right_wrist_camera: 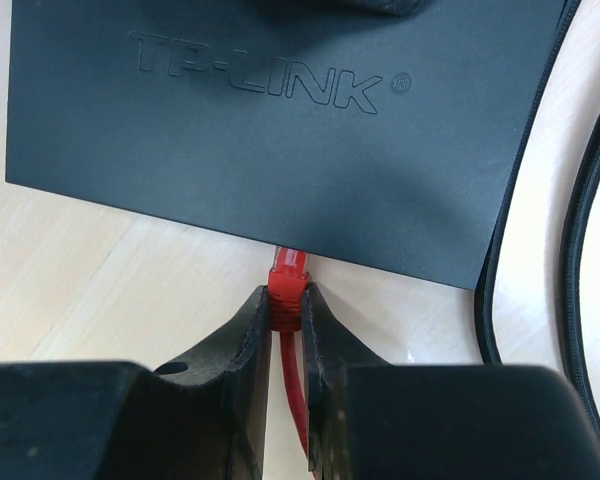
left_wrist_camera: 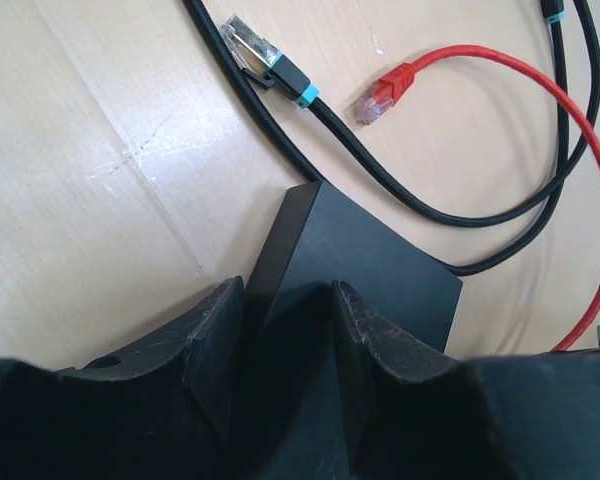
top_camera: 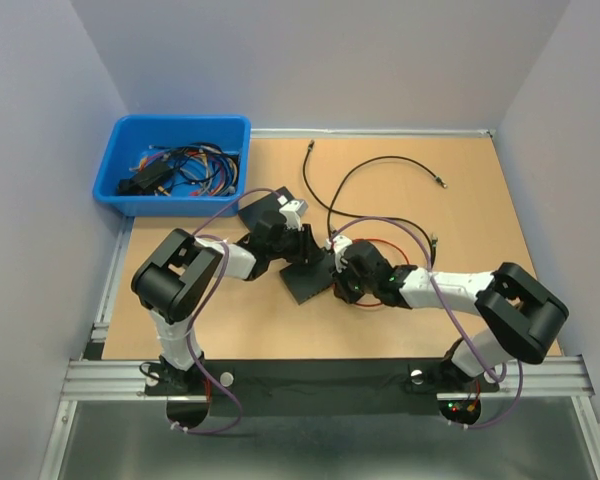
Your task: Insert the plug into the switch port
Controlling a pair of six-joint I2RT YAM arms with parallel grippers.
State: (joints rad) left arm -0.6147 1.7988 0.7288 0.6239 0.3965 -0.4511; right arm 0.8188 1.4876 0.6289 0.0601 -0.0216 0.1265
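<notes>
The black TP-LINK switch [right_wrist_camera: 280, 130] lies flat on the table mid-way between the arms [top_camera: 308, 278]. My right gripper [right_wrist_camera: 288, 305] is shut on a red plug [right_wrist_camera: 289, 285] whose tip meets the switch's near side edge; its red cable [right_wrist_camera: 298, 400] runs back between the fingers. In the top view the right gripper [top_camera: 340, 277] sits at the switch's right edge. My left gripper [left_wrist_camera: 285, 335] is part open over a corner of the switch [left_wrist_camera: 380, 270], at its far left side [top_camera: 296, 246]. The red cable's other plug [left_wrist_camera: 376, 100] lies loose on the table.
A black cable with a silver plug [left_wrist_camera: 250, 42] lies beside the loose red plug. More black cable [top_camera: 380, 165] loops over the far table. A blue bin [top_camera: 120, 170] of cables stands far left. A second dark box [top_camera: 263, 207] lies behind the left gripper.
</notes>
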